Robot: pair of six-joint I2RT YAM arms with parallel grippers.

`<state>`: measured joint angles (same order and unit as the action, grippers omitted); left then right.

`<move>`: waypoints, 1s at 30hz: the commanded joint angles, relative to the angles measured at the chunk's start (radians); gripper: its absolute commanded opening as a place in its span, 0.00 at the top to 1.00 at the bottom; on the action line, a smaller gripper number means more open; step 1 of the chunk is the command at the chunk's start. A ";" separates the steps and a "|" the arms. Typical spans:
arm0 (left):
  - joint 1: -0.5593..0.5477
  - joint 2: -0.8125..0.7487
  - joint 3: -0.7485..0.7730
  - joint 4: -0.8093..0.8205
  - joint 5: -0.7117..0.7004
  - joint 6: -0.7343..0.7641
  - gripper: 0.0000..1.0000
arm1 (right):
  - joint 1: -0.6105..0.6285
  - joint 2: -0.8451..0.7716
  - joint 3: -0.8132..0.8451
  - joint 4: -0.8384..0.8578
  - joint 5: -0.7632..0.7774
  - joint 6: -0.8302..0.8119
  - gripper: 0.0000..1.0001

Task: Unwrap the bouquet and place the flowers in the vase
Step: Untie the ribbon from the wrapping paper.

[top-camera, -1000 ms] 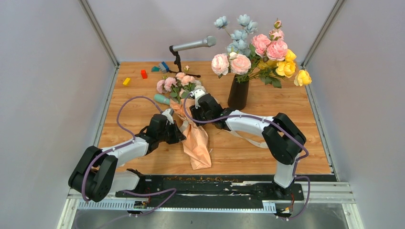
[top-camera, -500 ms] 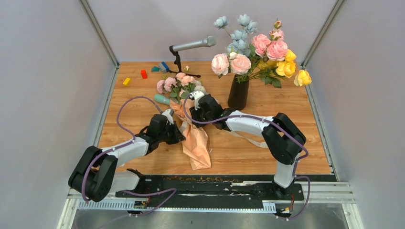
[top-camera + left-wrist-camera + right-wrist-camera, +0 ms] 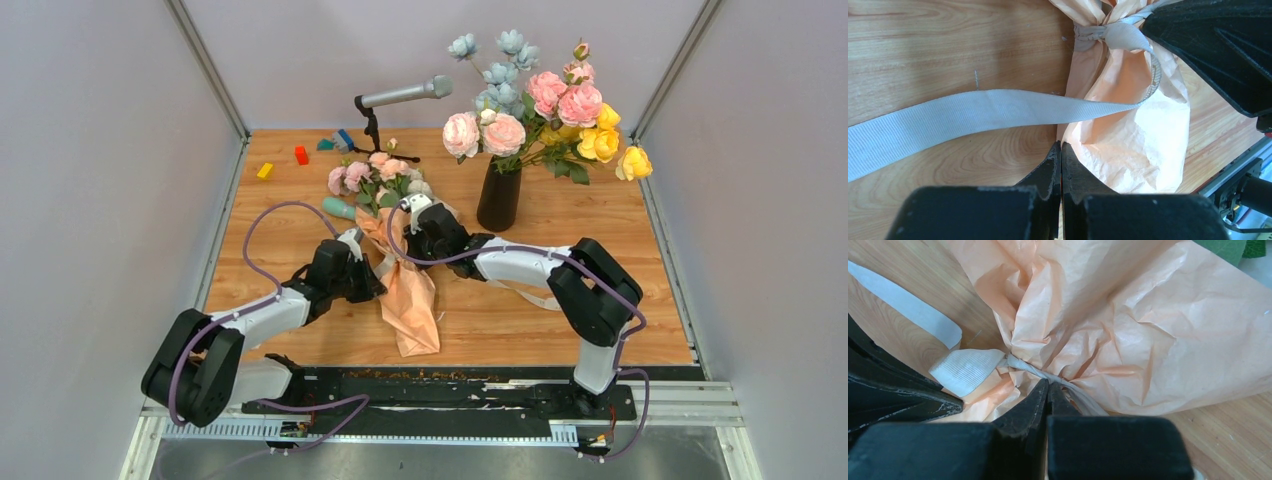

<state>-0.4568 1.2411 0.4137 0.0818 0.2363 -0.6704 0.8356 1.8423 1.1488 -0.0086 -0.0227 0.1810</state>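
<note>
Bouquet (image 3: 408, 300) lying on table (image 3: 600, 250) between both arms, peach paper tail pointing toward arm bases, flowers (image 3: 375, 178) fanning out at far end, apart from vase (image 3: 499, 200) standing to right. Left gripper (image 3: 1061, 148) sitting fully closed, tips touching paper edge under loose ribbon (image 3: 973, 112) tail. Right gripper (image 3: 1048, 385) pressing closed right at ribbon band round paper neck; whether it is catching a strand, cannot tell

Grey microphone (image 3: 405, 94), red block (image 3: 301, 155), yellow block (image 3: 265, 170) on wooden table (image 3: 600, 300)
</note>
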 commanded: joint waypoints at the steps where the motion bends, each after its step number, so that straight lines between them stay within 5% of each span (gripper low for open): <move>1: -0.005 -0.032 -0.010 -0.015 -0.036 0.016 1.00 | 0.003 -0.087 -0.061 0.115 0.090 0.071 1.00; 10: -0.004 -0.062 -0.057 -0.017 -0.065 0.001 1.00 | 0.004 -0.178 -0.150 0.224 0.182 0.166 1.00; 30: -0.004 -0.116 -0.054 -0.100 -0.134 0.022 1.00 | 0.003 -0.286 -0.253 0.129 0.329 0.275 1.00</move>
<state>-0.4644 1.1366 0.3607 0.0784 0.1726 -0.6754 0.8528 1.6169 0.9016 0.1215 0.1852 0.4458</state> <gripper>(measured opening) 0.006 0.008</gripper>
